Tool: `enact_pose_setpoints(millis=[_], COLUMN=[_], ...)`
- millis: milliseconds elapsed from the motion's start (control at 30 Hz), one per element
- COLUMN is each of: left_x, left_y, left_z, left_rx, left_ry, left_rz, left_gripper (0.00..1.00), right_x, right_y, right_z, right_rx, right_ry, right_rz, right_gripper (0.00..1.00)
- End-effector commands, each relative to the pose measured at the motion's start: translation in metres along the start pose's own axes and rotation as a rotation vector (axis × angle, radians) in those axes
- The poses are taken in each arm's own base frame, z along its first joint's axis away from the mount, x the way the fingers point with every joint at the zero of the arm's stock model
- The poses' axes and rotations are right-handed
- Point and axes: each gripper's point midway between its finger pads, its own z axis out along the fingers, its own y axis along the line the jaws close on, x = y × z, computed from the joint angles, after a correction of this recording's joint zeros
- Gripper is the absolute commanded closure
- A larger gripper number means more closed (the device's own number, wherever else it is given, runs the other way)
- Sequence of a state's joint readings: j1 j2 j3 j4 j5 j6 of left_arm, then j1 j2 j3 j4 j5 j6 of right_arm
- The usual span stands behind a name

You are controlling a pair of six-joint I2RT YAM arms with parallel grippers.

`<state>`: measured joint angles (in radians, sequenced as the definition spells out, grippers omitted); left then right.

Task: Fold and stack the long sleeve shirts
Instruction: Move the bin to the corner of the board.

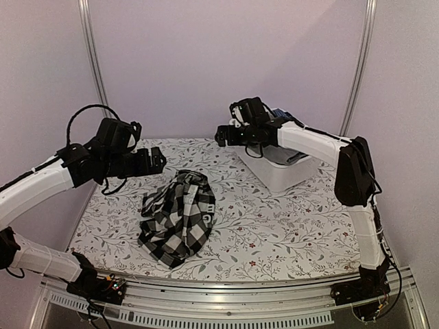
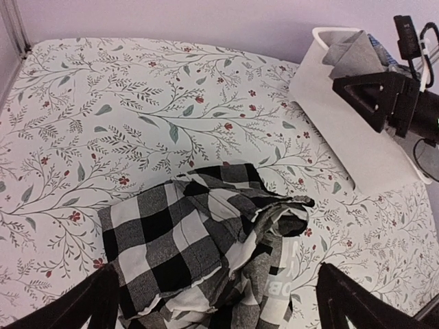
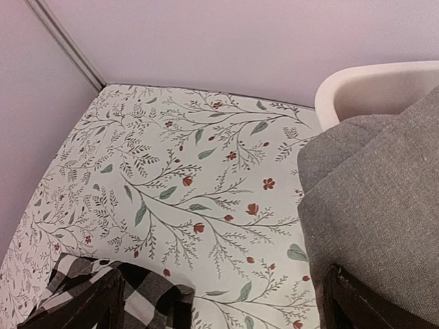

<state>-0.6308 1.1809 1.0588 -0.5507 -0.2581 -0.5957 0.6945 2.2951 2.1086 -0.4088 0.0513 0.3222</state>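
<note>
My left hand (image 1: 158,160) and right hand (image 1: 221,135) both hang spread wide, holding nothing. The black-and-white checked shirt (image 1: 175,216) lies crumpled on the left half of the table (image 1: 274,226); a grey shirt (image 3: 377,199) sits in the white bin (image 1: 274,177). I judge folding has not begun: next I must pinch two edges of the checked shirt and spread it flat.

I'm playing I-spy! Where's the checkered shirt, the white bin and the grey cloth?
checkered shirt (image 1: 175,216), top view, middle of heap.
white bin (image 1: 281,178), top view, front wall.
grey cloth (image 3: 377,192), right wrist view, its top surface.
</note>
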Motion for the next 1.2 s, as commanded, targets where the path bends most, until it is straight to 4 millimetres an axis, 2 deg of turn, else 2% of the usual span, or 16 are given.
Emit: enact_pose_setpoints(millis=[0,133,267,500,633,833,900,967,1167], left_x=[0.011,0.018,0.028,0.045,0.05,0.053,0.055,0.056,0.055], left_y=[0.002,-0.001,0.0,-0.005,-0.008,-0.013,-0.016,-0.02,-0.029], left_z=[0.013,0.02,0.028,0.044,0.05,0.055,0.057,0.058,0.055], left_rx=[0.0,0.01,0.012,0.04,0.058,0.075,0.088,0.103,0.134], left_ry=[0.035,0.059,0.083,0.136,0.155,0.172,0.182,0.189,0.176], left_rz=[0.004,0.008,0.018,0.033,0.038,0.049,0.054,0.058,0.069], left_gripper=[0.0,0.0,0.0,0.0,0.0,0.01,0.0,0.0,0.0], right_x=[0.045,0.039,0.04,0.029,0.025,0.038,0.037,0.031,-0.011], right_y=[-0.14,-0.186,-0.221,-0.258,-0.284,-0.314,-0.316,-0.307,-0.247], right_z=[0.002,-0.009,-0.018,-0.034,-0.051,-0.069,-0.074,-0.073,-0.082], right_rx=[0.314,0.388,0.432,0.487,0.528,0.611,0.61,0.561,0.437], right_ry=[0.158,0.153,0.156,0.132,0.114,0.119,0.109,0.099,0.021], right_rz=[0.093,0.117,0.151,0.183,0.242,0.284,0.294,0.285,0.181], right_gripper=[0.01,0.01,0.01,0.01,0.01,0.01,0.01,0.01,0.01])
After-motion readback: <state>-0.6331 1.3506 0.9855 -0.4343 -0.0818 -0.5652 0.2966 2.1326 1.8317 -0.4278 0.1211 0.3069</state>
